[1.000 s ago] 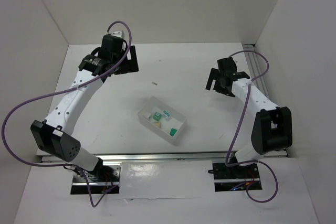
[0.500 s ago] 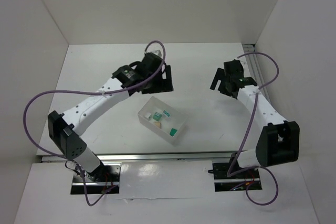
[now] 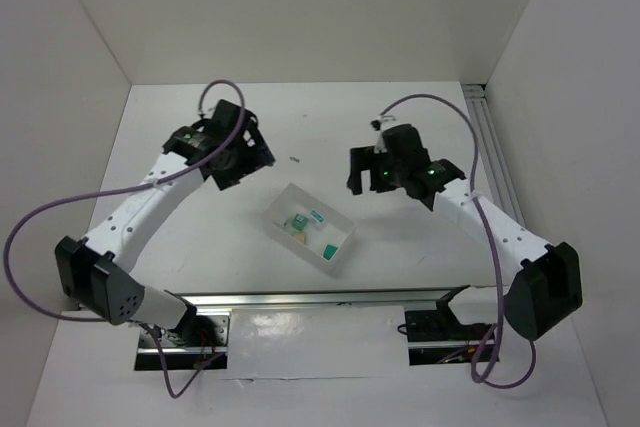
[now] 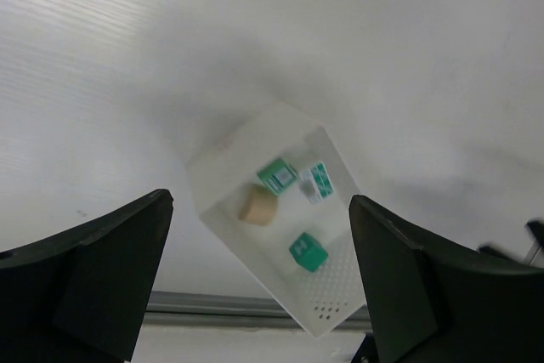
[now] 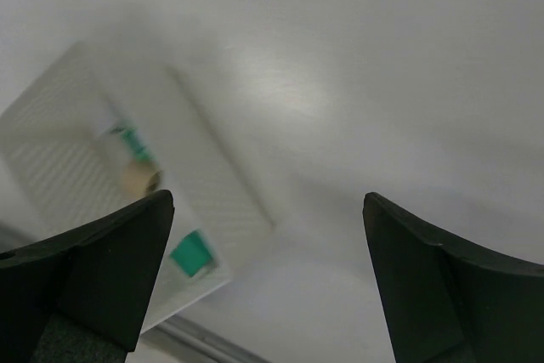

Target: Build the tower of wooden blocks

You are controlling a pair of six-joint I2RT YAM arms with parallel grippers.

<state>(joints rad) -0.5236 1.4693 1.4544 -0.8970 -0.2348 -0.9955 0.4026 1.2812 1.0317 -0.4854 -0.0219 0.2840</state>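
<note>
The wood block tower is unbuilt: its 5 small pieces lie loose and apart on the floor of a clear plastic tray, a thin-walled rectangle with a perforated base, set askew on the smooth white tabletop. In the left wrist view, 1 matte teal cube sits toward the tray's near end. A pale tan rounded piece lies mid-tray. A green cube with a white face and a green-and-white printed block sit side by side toward the far end.

The left claw, black and hard-edged, hangs beyond the tray's far-left corner, its 2 fingers spread wide and empty. The right claw hangs beyond the tray's far-right side, jaws equally wide and empty.

Half a second ago the left claw hung just past the tray's far edge; it has swung away to the left. The right claw has come in from well to the right and now stands near the tray. The tray and its pieces have not shifted.

The right wrist view is blurred, showing only smears of teal and tan inside the tray. A small dark sliver beyond the tray is too small to identify.
</note>
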